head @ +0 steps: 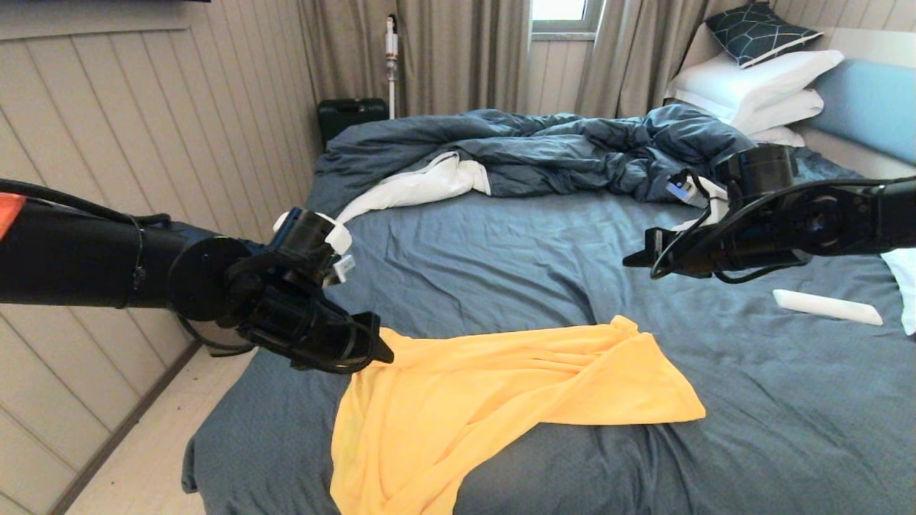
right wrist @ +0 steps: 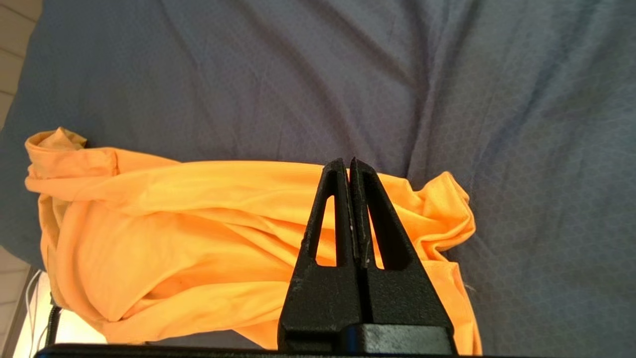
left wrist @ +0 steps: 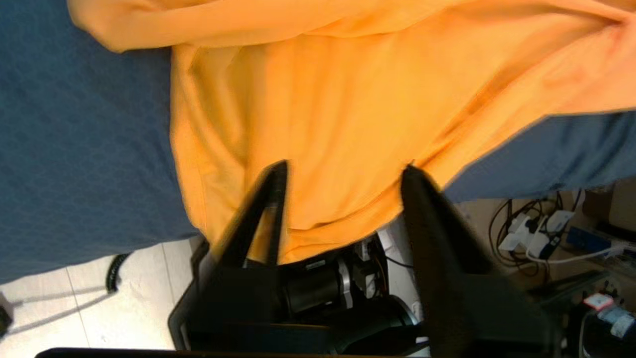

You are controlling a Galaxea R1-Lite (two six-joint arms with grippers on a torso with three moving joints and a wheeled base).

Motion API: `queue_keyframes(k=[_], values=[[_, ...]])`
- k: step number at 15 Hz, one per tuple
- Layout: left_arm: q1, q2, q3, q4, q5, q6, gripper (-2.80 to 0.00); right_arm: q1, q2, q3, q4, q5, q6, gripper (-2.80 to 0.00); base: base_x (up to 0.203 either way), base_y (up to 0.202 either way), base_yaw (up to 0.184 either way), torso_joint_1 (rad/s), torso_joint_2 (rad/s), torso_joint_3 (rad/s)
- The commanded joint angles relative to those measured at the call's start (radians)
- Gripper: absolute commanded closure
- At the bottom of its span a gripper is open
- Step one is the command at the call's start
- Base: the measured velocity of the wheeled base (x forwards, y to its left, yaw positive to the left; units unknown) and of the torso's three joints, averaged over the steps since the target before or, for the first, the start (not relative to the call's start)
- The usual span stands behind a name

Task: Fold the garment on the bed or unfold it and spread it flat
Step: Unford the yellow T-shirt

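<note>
The yellow garment point(head: 501, 386) lies rumpled across the near part of the bed point(head: 501, 250), with one end hanging over the front edge. My left gripper point(head: 379, 350) is at the garment's left corner, by the bed's left side. In the left wrist view its fingers stand well apart point(left wrist: 345, 169), and the garment's hem point(left wrist: 348, 99) runs across the gap between them. My right gripper point(head: 633, 259) hovers above the sheet beyond the garment's right end. It is shut point(right wrist: 349, 161) with nothing in it, and the garment point(right wrist: 174, 223) lies below it.
A rumpled dark blue duvet point(head: 558, 150) and white bedding point(head: 422, 186) fill the far half of the bed. White pillows point(head: 751, 86) are stacked at the headboard. A small white object point(head: 826, 306) lies on the sheet at the right. Floor point(head: 143, 458) and a panelled wall flank the left.
</note>
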Motion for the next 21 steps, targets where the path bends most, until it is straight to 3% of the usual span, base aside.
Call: queue_keyframes(k=[1,5,7,9,10,12,14,19,21], values=[[0.021,0.037,0.012,0.001,-0.001,-0.005,0.00,0.002,0.002,0.001,0.002,0.003,0.001,0.00,0.000,0.000,0.000,0.000,0.00,0.000],[0.028,0.046,0.030,-0.027,0.000,-0.027,0.00,0.024,0.008,-0.003,0.022,-0.009,0.008,0.00,0.000,0.000,0.000,0.000,0.00,0.000],[0.028,0.050,0.019,-0.043,0.016,-0.115,0.00,0.055,-0.004,-0.006,0.133,-0.015,0.015,0.00,0.000,0.000,0.000,0.000,0.00,0.000],[0.030,0.051,0.029,-0.045,0.051,-0.127,0.00,0.086,-0.021,-0.012,0.275,-0.019,0.023,0.00,0.000,0.000,0.000,0.000,0.00,0.000],[0.028,0.051,0.035,-0.045,0.051,-0.129,0.00,0.103,-0.026,-0.019,0.328,-0.032,0.024,-2.80,0.000,0.000,0.000,0.000,0.00,0.000],[0.028,0.046,0.056,-0.048,0.049,-0.136,0.00,0.156,-0.037,-0.027,0.411,-0.068,0.026,-2.80,0.000,0.000,0.000,0.000,0.00,0.000],[0.028,0.070,0.069,-0.077,0.051,-0.141,0.00,0.226,-0.032,-0.027,0.475,-0.162,0.026,-2.80,0.000,0.000,0.000,0.000,0.00,0.000],[0.024,0.104,0.077,-0.106,0.047,-0.172,0.00,0.290,0.059,-0.105,0.683,-0.247,0.085,-2.80,0.000,0.000,0.000,0.000,0.00,0.000],[0.024,0.109,0.086,-0.117,0.047,-0.173,0.00,0.290,0.065,-0.091,0.690,-0.291,0.117,-2.80,0.000,0.000,0.000,0.000,0.00,0.000]])
